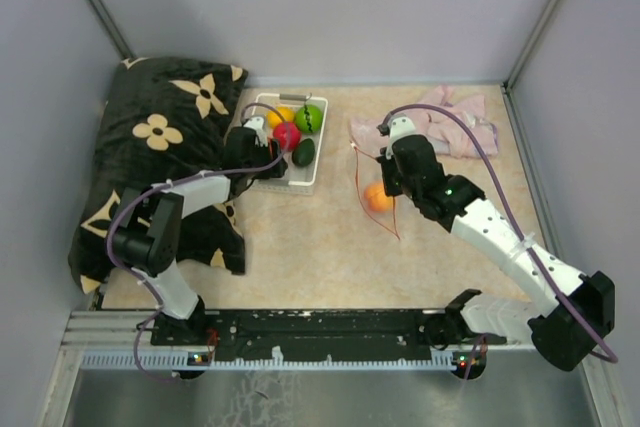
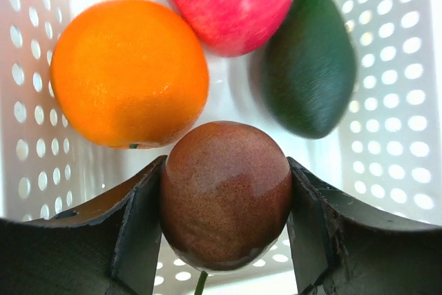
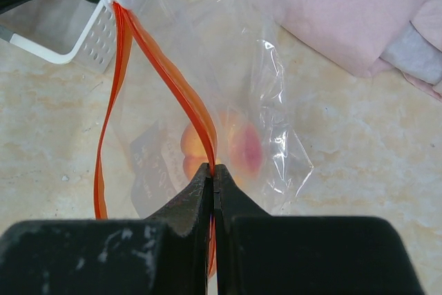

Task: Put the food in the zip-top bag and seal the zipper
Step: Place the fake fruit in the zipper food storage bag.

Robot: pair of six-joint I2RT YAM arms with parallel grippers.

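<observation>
**Step in hand (judged):** lifting one fruit out of the basket for bagging.

**Left claw** (image 2: 224,170): pinching the brown fruit (image 2: 221,215), one finger on each flank, inside the white basket (image 2: 394,101), far centre-left. Lift straight up, since the orange (image 2: 128,74) touches it and the red apple (image 2: 228,1) and avocado (image 2: 311,63) lie near.

**Right claw** (image 3: 214,174): pressed together on the zipper (image 3: 162,67), holding up the zip-top bag (image 3: 276,136), right of the basket. A peach (image 3: 238,150) is inside. The mouth gapes wide, so feed the fruit straight in.

**Hard to make out:**
- The bag's film barely shows from above.
- Whether the brown fruit has left the basket floor is unclear.
- The bag's lower edge is cut off.
</observation>
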